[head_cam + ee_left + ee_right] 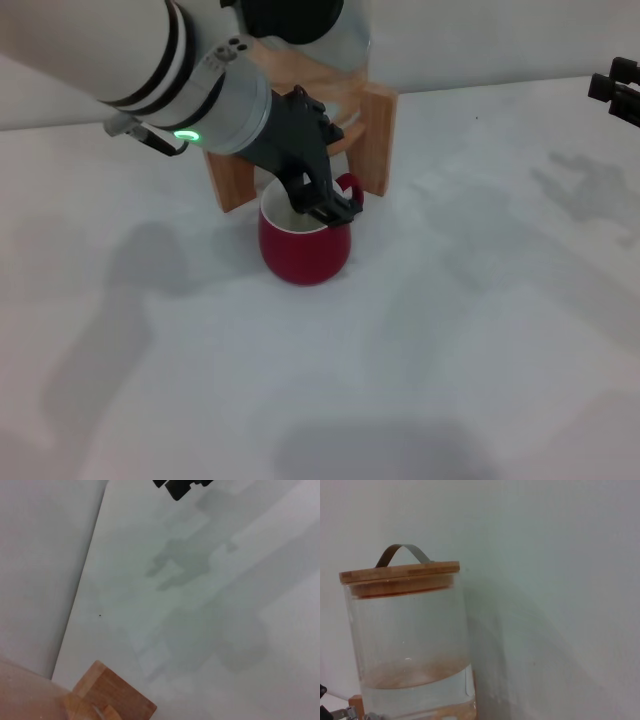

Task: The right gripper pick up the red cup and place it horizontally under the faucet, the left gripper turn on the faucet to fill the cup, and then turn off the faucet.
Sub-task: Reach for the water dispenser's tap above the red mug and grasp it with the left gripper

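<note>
The white bench [480, 330] carries a glass dispenser [410, 645] on a wooden stand [375, 135]. The red cup [305, 250] stands upright beneath it. The left hand [325, 205] hangs over the rim; it is open, and the faucet is probably hidden behind it. The right hand [618, 88] is parked far right. The cup could be knocked over by a careless lever pull.

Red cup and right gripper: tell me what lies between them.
Only bare white table, by the head view. The red cup stands at the wooden stand; the right gripper is far off.

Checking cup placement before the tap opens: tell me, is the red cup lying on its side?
No, the red cup stands upright on the table, its open mouth facing up below the left gripper.
</note>
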Motion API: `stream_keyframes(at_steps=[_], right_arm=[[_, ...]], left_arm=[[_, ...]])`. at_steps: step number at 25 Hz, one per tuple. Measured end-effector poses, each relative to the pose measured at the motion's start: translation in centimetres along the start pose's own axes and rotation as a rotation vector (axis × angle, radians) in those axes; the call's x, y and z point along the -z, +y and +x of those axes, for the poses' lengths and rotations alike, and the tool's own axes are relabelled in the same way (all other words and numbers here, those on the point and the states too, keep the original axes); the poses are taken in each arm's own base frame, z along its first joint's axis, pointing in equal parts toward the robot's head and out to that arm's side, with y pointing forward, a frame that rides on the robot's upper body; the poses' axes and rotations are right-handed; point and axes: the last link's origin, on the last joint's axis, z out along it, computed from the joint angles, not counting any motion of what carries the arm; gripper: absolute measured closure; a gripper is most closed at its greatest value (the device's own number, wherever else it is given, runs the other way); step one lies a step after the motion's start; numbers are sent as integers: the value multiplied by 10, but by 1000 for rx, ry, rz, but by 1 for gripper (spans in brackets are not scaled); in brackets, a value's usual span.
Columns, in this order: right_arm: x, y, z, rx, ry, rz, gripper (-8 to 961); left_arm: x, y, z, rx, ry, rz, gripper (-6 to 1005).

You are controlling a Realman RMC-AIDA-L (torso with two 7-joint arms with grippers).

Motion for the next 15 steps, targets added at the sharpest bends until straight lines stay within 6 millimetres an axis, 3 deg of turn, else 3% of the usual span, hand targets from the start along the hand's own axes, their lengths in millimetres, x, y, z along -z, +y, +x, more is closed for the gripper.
stream_keyframes(at_steps=[15], right_arm=[[2, 0, 2, -3, 3, 4, 564]], left_arm=[[7, -3, 11, -30, 28, 53, 202]])
